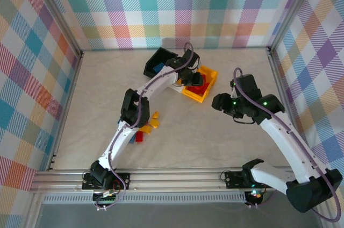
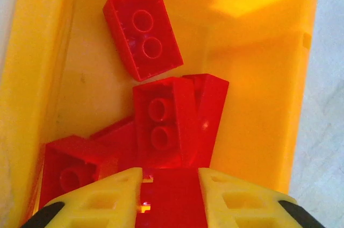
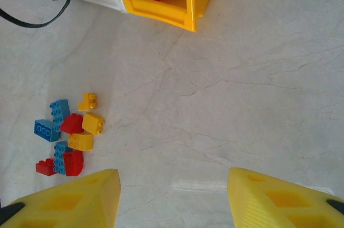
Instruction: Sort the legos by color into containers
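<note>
Bricks (image 2: 142, 31) red, studded, in yellow bin (image 2: 258, 93); left hand (image 2: 171, 177) grasps red brick (image 2: 172, 206); right hand (image 3: 172, 177) released.

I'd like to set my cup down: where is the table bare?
Bare table lies between the loose legos and the right arm, and left of the left arm. Crowded: the containers, where the left gripper holds a red lego.

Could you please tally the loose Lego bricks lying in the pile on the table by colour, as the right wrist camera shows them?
Blue bricks: 3
Red bricks: 3
Yellow bricks: 3
Total: 9
</note>
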Motion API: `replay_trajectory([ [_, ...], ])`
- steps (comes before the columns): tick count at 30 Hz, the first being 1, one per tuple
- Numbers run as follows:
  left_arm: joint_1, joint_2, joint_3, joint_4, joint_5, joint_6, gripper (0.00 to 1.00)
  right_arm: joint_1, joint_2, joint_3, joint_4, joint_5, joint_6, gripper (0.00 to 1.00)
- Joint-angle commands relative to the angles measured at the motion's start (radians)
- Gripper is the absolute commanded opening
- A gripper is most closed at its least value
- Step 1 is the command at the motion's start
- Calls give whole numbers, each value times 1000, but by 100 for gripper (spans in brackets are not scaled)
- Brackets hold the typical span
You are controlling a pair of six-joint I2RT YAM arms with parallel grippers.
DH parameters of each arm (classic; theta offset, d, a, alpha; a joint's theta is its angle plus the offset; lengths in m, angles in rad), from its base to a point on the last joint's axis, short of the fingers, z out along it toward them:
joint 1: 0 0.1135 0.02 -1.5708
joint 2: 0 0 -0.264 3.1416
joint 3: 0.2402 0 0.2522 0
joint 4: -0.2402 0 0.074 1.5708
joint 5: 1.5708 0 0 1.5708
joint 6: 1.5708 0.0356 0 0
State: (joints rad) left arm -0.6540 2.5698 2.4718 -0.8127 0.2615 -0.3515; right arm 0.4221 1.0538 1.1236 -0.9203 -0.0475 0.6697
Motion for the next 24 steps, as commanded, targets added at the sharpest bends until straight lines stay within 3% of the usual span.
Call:
replay_trajectory([
  [1, -9, -8, 46, 10, 1, 0, 34, 3, -12, -15, -20, -17, 13, 55],
  [4, -8, -15, 46, 9, 4, -2, 45, 3, -13, -19, -5, -28, 17, 55],
  [7, -9, -34, 47, 9, 8, -4, 51, 3, -3, -15, 5, -38, 15, 55],
  [14, -1, -167, 56, -31, -25, -2, 54, 12, 58, 8, 58, -92, -18, 55],
  [19, 25, -316, 35, -213, -176, 25, 54, 93, 238, 74, 103, -140, -75, 55],
  [22, 61, -448, -109, -298, -258, 24, 57, 159, 366, 129, 132, -161, -107, 56],
  [24, 106, -574, -299, -290, -294, -3, 59, 204, 490, 196, 123, -185, -123, 56],
])
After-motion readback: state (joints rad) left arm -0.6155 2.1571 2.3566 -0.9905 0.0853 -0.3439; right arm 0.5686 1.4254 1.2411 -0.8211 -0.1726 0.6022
